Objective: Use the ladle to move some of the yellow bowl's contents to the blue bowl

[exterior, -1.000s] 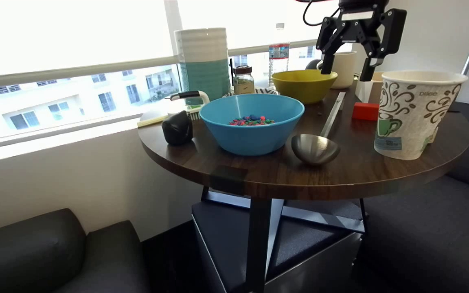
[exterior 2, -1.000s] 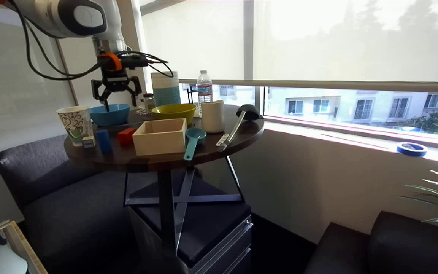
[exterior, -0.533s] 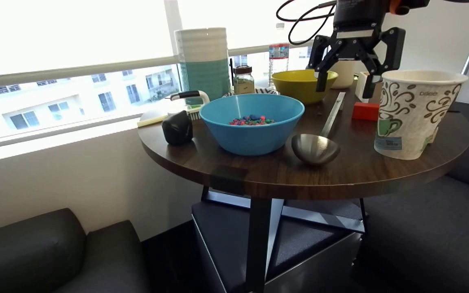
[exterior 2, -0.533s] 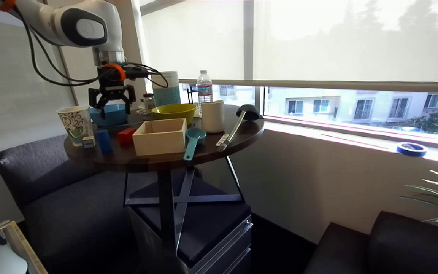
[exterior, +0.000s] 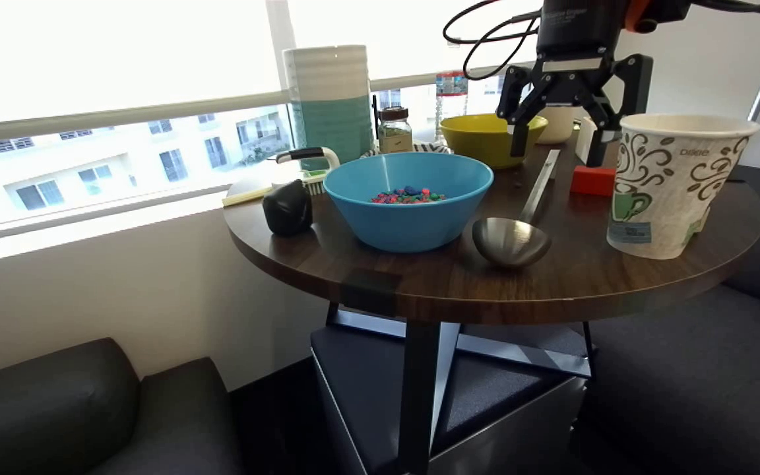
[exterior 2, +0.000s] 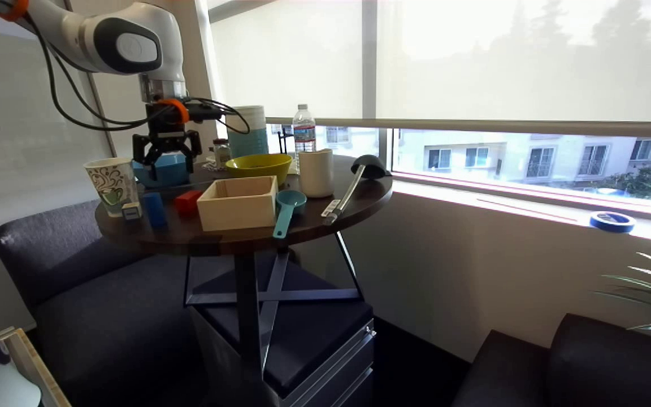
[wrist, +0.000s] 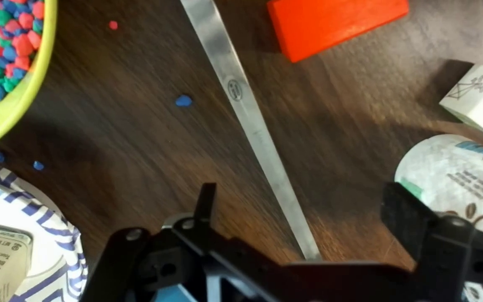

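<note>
One round wooden table (exterior: 584,274), one gripper (exterior: 557,150) spread above one silver ladle (exterior: 512,243), the ladle on the table just beside one turquoise bowl (exterior: 409,221), one mustard-yellow bowl (exterior: 479,142), one teal measuring scoop (exterior 2: 287,210) only in an exterior view, four loose pebbles (wrist: 183,100) in the wrist view

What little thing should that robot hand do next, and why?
Probably lower straight down over the ladle handle, jaws apart: the gripper is open, holds nothing and hangs above the table, and in the wrist view the handle shows between its jaws. Going down should bring a jaw to each side of it, ready to close.
</note>
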{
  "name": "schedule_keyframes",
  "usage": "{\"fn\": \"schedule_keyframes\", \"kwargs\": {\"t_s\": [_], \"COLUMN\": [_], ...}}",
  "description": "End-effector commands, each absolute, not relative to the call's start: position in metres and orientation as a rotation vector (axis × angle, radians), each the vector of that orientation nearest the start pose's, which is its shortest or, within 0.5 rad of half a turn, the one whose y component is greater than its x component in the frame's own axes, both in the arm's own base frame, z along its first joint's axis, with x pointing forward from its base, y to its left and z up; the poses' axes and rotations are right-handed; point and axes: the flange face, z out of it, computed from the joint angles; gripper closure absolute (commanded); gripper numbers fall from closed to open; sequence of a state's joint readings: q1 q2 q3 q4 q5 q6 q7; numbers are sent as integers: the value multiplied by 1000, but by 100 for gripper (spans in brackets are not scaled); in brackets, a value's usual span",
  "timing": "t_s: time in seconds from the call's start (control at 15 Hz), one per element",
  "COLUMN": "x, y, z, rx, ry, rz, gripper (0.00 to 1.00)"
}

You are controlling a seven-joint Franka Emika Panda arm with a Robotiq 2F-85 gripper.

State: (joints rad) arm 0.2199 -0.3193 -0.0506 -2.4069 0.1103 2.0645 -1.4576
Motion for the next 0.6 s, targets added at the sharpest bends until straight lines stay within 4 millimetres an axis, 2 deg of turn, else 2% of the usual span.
{"fn": "schedule_keyframes", "kwargs": {"t_s": [0.0, 0.2, 0.27, 0.33, 0.53], "x": [438, 442, 442, 443, 443], "y": [84, 88, 89, 89, 90], "z": [417, 409, 408, 407, 405], "rx": [2255, 2251, 2245, 2246, 2243], "ry": [2362, 2390, 2408, 2417, 2432], "rz": [79, 101, 114, 130, 157], "gripper": [0, 0, 16, 26, 48]}}
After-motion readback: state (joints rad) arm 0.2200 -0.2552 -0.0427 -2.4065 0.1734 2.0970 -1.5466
